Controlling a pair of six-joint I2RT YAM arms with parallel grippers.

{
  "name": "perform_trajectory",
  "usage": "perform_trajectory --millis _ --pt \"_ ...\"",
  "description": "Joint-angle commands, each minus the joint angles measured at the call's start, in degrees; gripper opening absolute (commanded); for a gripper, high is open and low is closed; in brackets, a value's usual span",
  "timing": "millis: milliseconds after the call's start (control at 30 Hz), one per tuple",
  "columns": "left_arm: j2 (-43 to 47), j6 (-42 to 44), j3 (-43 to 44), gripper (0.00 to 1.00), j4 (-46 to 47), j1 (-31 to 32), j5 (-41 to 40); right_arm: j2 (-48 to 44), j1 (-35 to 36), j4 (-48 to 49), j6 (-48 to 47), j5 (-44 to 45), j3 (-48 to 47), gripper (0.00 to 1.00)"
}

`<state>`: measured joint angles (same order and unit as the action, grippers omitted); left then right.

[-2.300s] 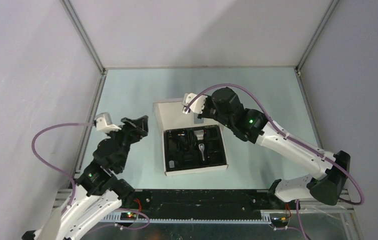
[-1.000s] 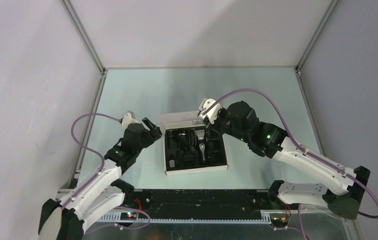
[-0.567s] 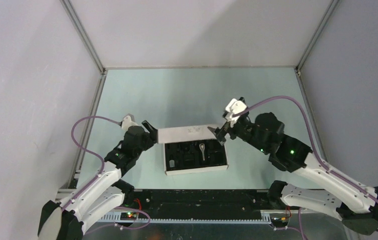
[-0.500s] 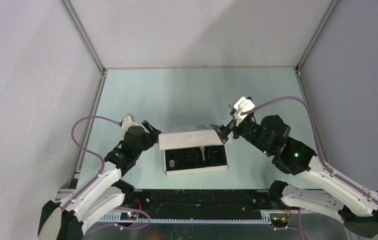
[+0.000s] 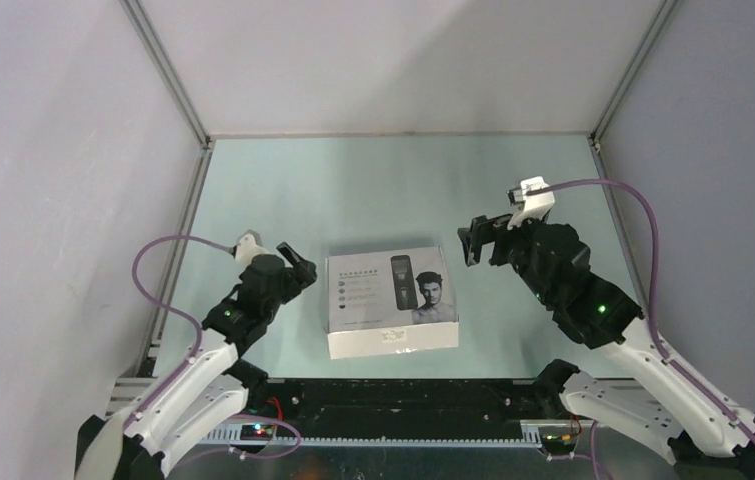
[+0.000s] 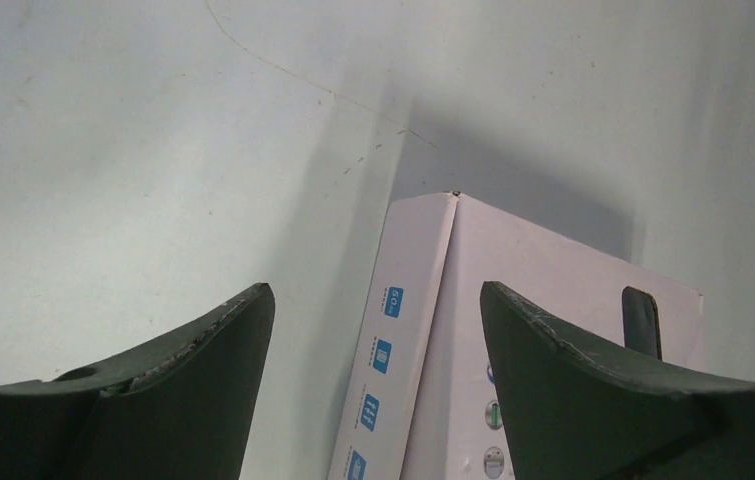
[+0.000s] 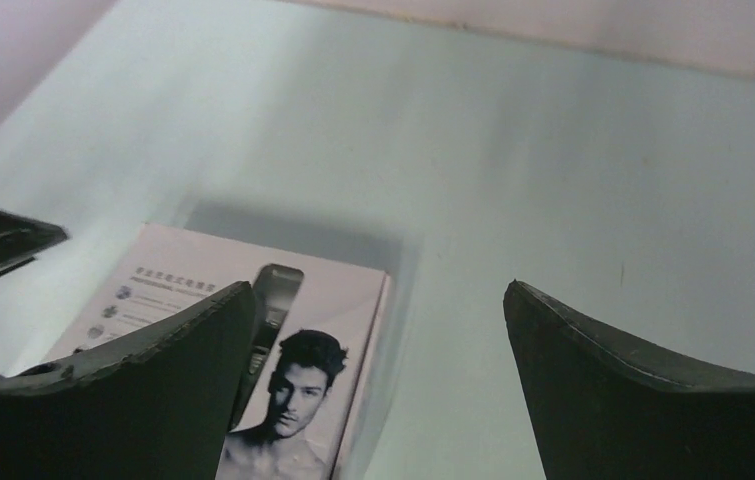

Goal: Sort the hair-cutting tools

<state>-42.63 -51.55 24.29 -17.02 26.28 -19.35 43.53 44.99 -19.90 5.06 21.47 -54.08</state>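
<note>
The left gripper (image 5: pixel 294 262) (image 6: pixel 375 292) stands with its fingers wide apart, holding nothing; it sits just beside the far left corner of the white box (image 5: pixel 391 300) (image 6: pixel 513 330), with no contact visible. The right gripper (image 5: pixel 479 238) (image 7: pixel 378 290) is likewise spread wide and empty, off the box's far right corner and clear of it. The box lies shut on the table (image 5: pixel 383 190), printed lid uppermost; the hair-cutting tools are out of sight, so their place cannot be told.
</note>
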Motion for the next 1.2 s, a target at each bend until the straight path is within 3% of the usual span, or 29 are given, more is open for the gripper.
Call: perform_trajectory --millis 0,133,300,767,1167 --pt "3.41 0.02 3.98 0.83 -4.78 0.03 -3.46 2.06 -8.87 -7.7 10.86 -8.26 0.86 0.99" --pt "2.5 -0.45 4.71 0.89 -3.44 -0.07 2.05 4.05 -14.86 -6.82 18.16 -21.29 5.61 0.99" --pt "-3.53 -1.95 5.54 0.99 1.58 -0.13 10.27 7.78 -16.17 -1.03 23.92 -28.15 10.74 0.99" --pt "-23.06 -1.69 9.87 0.99 8.59 -2.25 18.86 30.46 -20.36 15.87 29.74 -37.86 13.06 0.99" --pt "-33.96 1.17 16.19 0.99 12.89 -3.03 22.26 42.26 -24.72 27.94 32.38 -47.0 12.77 0.95"
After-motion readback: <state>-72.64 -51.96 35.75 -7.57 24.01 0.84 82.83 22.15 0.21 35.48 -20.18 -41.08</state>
